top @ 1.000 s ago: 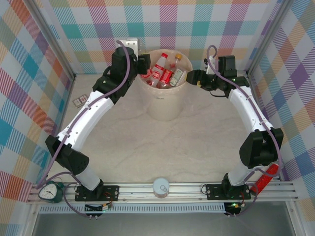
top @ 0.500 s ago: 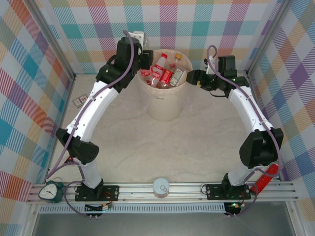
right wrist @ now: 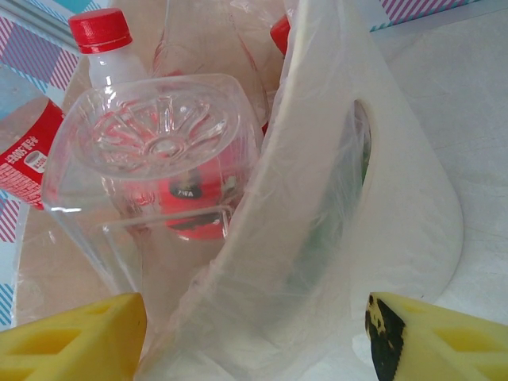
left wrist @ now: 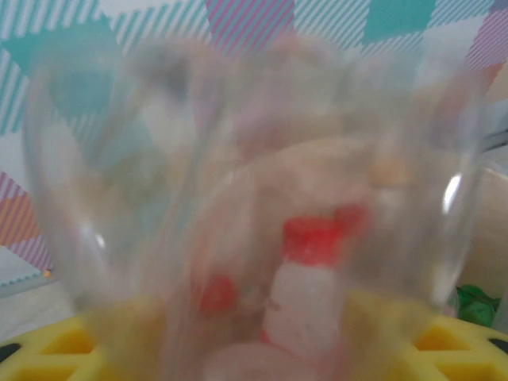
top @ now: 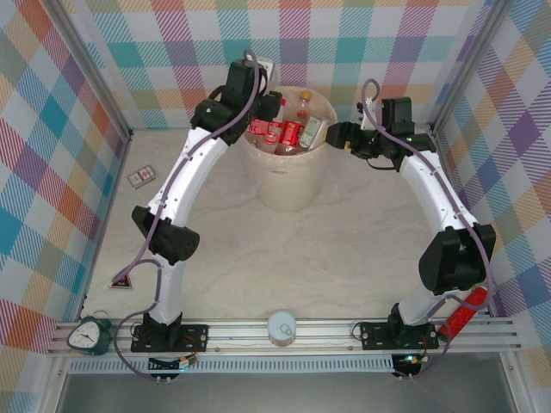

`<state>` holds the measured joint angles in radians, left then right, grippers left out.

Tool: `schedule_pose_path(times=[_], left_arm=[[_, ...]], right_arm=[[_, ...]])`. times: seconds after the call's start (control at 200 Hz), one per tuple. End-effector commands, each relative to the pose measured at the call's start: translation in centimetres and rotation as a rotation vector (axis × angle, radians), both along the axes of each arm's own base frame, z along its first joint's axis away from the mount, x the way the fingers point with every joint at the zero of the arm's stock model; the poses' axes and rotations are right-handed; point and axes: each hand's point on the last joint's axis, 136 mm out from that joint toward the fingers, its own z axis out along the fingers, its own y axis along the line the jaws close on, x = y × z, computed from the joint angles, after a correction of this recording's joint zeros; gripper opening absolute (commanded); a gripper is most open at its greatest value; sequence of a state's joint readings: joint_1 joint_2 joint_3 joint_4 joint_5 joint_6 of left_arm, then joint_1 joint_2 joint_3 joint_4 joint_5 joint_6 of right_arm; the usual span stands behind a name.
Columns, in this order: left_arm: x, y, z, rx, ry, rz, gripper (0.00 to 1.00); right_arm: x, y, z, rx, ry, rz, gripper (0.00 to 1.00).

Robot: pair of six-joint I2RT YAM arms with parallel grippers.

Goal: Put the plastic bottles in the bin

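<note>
left gripper [top: 263, 101]: hovering over bin [top: 288, 185], blurred clear bottle [left wrist: 254, 198] between jaws, hold unclear
right gripper [right wrist: 254, 333]: straddling bin rim, jaws wide, clamp unclear
bottles [top: 284, 133]: lying in bin, table [top: 284, 258] far edge

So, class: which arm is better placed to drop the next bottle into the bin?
Left. Its gripper hangs over the bin with a clear bottle between its fingers. The right gripper carries no bottle and only straddles the bin's right rim.
</note>
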<state>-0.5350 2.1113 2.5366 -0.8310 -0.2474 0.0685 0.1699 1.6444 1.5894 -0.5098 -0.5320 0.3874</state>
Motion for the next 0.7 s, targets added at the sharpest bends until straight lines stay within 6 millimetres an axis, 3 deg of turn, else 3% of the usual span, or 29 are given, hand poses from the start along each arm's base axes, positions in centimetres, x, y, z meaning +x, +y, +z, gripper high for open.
schedule_pose_path(times=[0.0, 0.085, 0.225, 0.425, 0.565, 0.695], left_arm=[[-0.3, -0.5, -7.1, 0.083, 0.202, -0.042, 0.67], [-0.1, -1.0, -7.0, 0.056, 0.198, -0.070, 0.85], [-0.5, -1.0, -4.6, -0.021, 0.165, -0.102, 1.00], [-2.0, -0.5, 0.9, -0.138, 0.032, -0.127, 1.00], [-2.5, 1.8, 5.1, -0.173, -0.116, -0.045, 1.00], [-1.6, 3.2, 5.9, -0.192, -0.155, 0.009, 1.00]], right_arm=[[-0.4, 0.1, -0.2, 0.000, 0.006, 0.002, 0.73], [-0.3, 0.1, -0.3, 0.001, 0.008, 0.001, 0.73], [-0.4, 0.0, 0.0, -0.001, -0.002, -0.001, 0.74], [-0.5, -0.4, 1.9, -0.009, -0.068, -0.019, 0.74], [-0.7, -0.9, 3.0, -0.014, -0.095, -0.033, 0.75], [-0.8, -0.9, 2.6, -0.016, -0.083, -0.029, 0.75]])
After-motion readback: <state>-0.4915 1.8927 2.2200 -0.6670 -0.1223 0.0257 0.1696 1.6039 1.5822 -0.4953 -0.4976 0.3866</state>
